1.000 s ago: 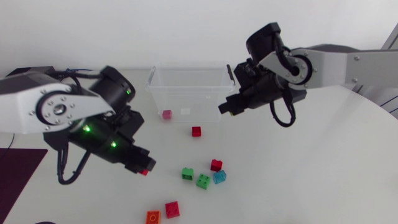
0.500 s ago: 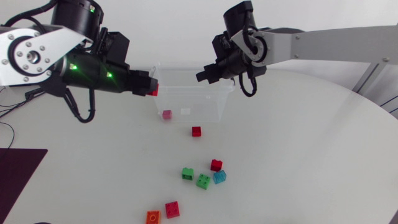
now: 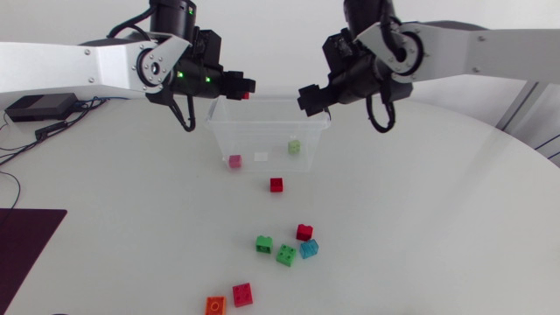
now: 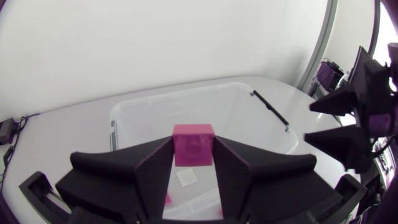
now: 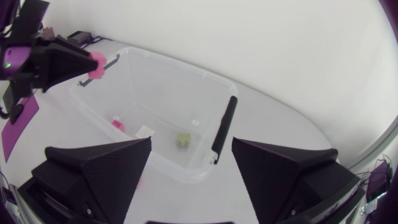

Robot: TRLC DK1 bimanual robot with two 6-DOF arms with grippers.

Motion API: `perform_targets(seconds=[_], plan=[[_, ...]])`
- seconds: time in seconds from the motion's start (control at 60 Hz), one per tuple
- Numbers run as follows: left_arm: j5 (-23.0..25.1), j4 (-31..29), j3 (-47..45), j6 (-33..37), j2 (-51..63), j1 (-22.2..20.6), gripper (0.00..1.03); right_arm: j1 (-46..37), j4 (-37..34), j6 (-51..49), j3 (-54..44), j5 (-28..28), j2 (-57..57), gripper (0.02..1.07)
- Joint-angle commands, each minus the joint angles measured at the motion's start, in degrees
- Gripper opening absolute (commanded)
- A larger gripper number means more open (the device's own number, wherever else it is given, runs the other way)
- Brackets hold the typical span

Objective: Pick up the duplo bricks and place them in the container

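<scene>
**Risk findings.** Both arms work over the container (image 3: pixel 262 127) at once. The left arm (image 3: pixel 79 66) comes in above its far left corner and the right arm (image 3: pixel 490 52) above its far right corner. We judge a clash between them to be the chief hazard, should either swing further across the container. Second, the container looks light, and an end effector dropping low enough to catch its rim could shove it along the bench (image 3: pixel 420 227). Third, the held brick (image 4: pixel 193 144) hangs near the container's far left corner, and we cannot tell how far inside the rim it is. Released there, it might strike the rim and land outside the container.

**Pose.** The left arm stretches level toward the container. The left end effector (image 3: pixel 234 85) pinches the held brick from both sides, tips pointing across the container's opening. The right end effector (image 3: pixel 308 98) sits just above the container's right rim, fingers spread wide and nothing between them.

**Contents.** A green brick (image 3: pixel 295 147) and a pink brick (image 3: pixel 234 161) lie inside the container. Seven loose bricks (image 3: pixel 286 255) lie on the bench in front of the container, and one red brick (image 3: pixel 276 184) is nearest to it.
</scene>
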Motion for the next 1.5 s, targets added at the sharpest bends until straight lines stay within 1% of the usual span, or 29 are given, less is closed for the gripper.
perform_targets(seconds=[0.0, 0.033, 0.05, 0.067, 0.1, 0.117, 0.167, 0.183, 0.233, 0.25, 0.317, 0.35, 0.4, 0.45, 0.533, 0.583, 0.633, 0.667, 0.683, 0.75, 0.783, 0.85, 0.867, 0.983, 1.067, 1.15, 1.3, 1.417, 1.483], plan=[[-0.3, 0.9, 3.8, -0.8, 4.6, 1.3, 0.12, -0.5, -3.3, -0.5, -5.8, 0.9, -4.8, 1.0], [-0.6, 0.9, 5.0, -0.8, 6.1, 1.8, 0.13, -0.8, -5.6, -0.6, -7.7, 0.9, -6.4, 1.0], [-0.8, 0.9, 5.5, -0.8, 6.8, 1.9, 0.15, -0.9, -6.8, -0.6, -8.2, 0.9, -6.5, 1.0], [-0.9, 0.9, 6.4, -0.8, 7.9, 2.3, 0.2, -1.4, -10.1, -0.5, -8.9, 0.9, -7.1, 1.0], [-0.9, 0.9, 7.2, -0.8, 9.0, 2.7, 0.27, -1.9, -12.2, -0.4, -9.9, 0.7, -7.9, 1.0], [-1.0, 0.9, 7.4, -0.8, 9.1, 2.8, 0.28, -2.0, -13.2, -0.4, -11.3, 0.4, -8.8, 1.0], [-1.1, 0.4, 9.1, -0.8, 11.2, 3.5, 0.47, -2.7, -14.5, -0.5, -15.3, 0.3, -11.2, 1.0], [-1.2, 0.4, 9.3, -0.8, 11.4, 3.6, 0.5, -2.8, -14.8, -0.5, -15.9, 0.3, -11.4, 1.0], [-1.6, 0.2, 9.8, -0.6, 12.2, 3.6, 0.68, -3.5, -17.0, 0.2, -19.9, 0.3, -13.7, 1.0], [-1.7, 0.1, 9.8, -0.6, 12.2, 3.6, 0.68, -3.7, -17.5, 0.4, -20.6, 0.3, -14.1, 1.0], [-2.2, -0.7, 10.5, -0.2, 12.7, 3.4, 0.78, -4.1, -19.1, 0.4, -24.3, 0.3, -16.1, 1.0], [-2.2, -1.0, 10.6, -0.2, 12.7, 3.4, 0.79, -4.1, -19.5, 0.4, -25.2, 0.3, -16.6, 1.0], [-2.4, -3.5, 12.2, -0.1, 12.7, 3.4, 0.85, -5.5, -22.9, 1.9, -27.2, -1.5, -18.1, 1.0], [-2.4, -4.8, 12.8, -0.2, 12.0, 3.4, 0.87, -6.5, -25.0, 2.5, -28.2, -2.9, -19.1, 1.0], [-2.4, -6.7, 12.9, -0.1, 9.5, 3.6, 0.87, -7.0, -28.1, 4.9, -30.0, -3.0, -20.9, 1.0], [-2.4, -10.3, 13.3, 0.2, 7.7, 3.6, 0.87, -7.4, -31.1, 4.9, -30.6, -4.1, -20.7, 1.0], [-2.4, -15.3, 12.7, 1.9, 4.6, 3.6, 0.87, -9.0, -33.6, 4.7, -31.2, -5.5, -18.7, 1.0], [-2.4, -17.1, 12.2, 2.7, 3.4, 3.6, 0.87, -9.6, -34.2, 4.8, -31.9, -6.2, -17.9, 1.0], [-2.4, -19.6, 10.9, 3.9, 1.1, 3.6, 0.87, -9.8, -34.4, 4.7, -32.0, -6.2, -17.6, 1.0], [-2.3, -22.5, 8.1, 6.2, -2.6, 3.4, 0.87, -11.2, -35.8, 4.7, -32.2, -7.7, -16.3, 1.0], [-2.1, -24.5, 4.8, 7.8, -6.4, 3.3, 0.87, -12.6, -36.2, 4.1, -32.3, -9.8, -15.1, 1.0], [-1.9, -25.3, 1.3, 8.9, -9.8, 3.0, 0.87, -13.5, -36.6, 3.1, -33.1, -12.2, -14.6, 1.0], [-1.8, -25.3, -1.5, 9.7, -12.2, 3.0, 0.87, -13.5, -36.8, 2.9, -33.4, -12.6, -14.6, 1.0], [-1.8, -25.3, -9.5, 11.0, -18.6, 2.7, 0.87, -13.5, -38.8, 6.5, -34.4, -11.6, -14.3, 1.0], [-1.9, -25.3, -13.1, 11.7, -20.5, 2.7, 0.87, -15.7, -39.8, 7.0, -34.3, -12.8, -13.5, 1.0], [-1.8, -25.2, -15.7, 11.8, -21.5, 2.6, 0.88, -18.4, -42.0, 5.9, -33.7, -15.8, -11.1, 1.0], [-1.8, -25.2, -17.3, 11.7, -23.0, 2.6, 0.88, -20.4, -42.6, 5.1, -33.0, -15.7, -7.8, 0.99], [-1.8, -25.1, -18.2, 11.6, -23.7, 2.7, 0.89, -19.2, -45.3, 5.8, -32.4, -15.0, -7.3, 1.0], [-1.8, -25.0, -19.4, 11.4, -24.2, 2.5, 0.89, -19.2, -45.3, 5.8, -33.8, -16.6, -6.7, 1.0]])
